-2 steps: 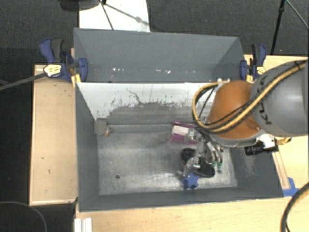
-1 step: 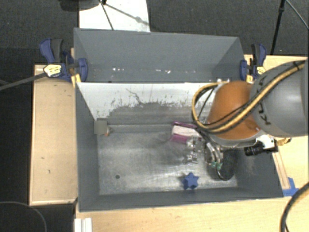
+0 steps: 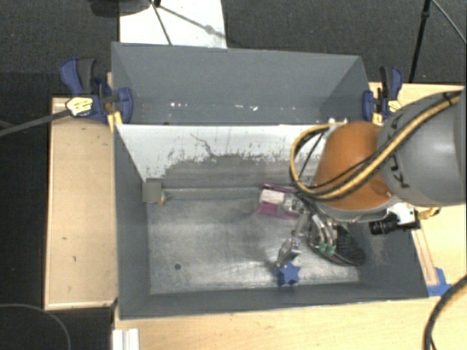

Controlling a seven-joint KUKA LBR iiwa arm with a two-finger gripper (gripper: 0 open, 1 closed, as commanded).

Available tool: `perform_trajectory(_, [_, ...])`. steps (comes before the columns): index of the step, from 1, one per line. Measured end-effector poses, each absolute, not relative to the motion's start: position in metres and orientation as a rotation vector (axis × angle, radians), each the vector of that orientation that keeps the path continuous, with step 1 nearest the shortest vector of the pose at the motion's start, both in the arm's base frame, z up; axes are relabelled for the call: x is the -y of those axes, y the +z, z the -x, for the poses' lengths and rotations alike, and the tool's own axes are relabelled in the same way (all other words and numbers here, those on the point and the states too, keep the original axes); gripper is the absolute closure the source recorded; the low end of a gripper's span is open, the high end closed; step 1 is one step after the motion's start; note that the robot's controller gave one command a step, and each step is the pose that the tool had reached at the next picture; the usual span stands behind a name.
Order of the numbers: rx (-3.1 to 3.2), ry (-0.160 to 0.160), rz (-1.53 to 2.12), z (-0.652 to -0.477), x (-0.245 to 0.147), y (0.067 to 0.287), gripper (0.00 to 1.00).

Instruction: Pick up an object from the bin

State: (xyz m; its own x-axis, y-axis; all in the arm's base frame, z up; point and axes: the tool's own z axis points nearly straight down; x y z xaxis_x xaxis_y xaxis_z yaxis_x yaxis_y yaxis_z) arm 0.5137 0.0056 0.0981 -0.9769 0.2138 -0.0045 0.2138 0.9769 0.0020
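My gripper [image 3: 290, 254] hangs low at the front right of the bin, below the orange cover on the wrist. A small blue star-shaped thing [image 3: 287, 274] lies right under its tip, close to the bin's front wall; whether the two touch I cannot tell. A purple and white box [image 3: 273, 199] rests just behind the gripper, partly hidden by the arm. To the gripper's right a dark green thing [image 3: 337, 249] lies on the floor, half under the wrist.
A small grey block [image 3: 152, 192] sits at the far left of the bin, near the back wall's foot. The arm and its looping cables cover the bin's right side.
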Motion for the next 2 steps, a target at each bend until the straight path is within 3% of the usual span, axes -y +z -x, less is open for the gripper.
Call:
perform_trajectory(1, [-3.116,-0.001,0.314,-0.529,-0.013,0.228,0.0])
perform_trajectory(2, [-3.1,0.002,0.524,-0.567,-0.001,0.132,0.0])
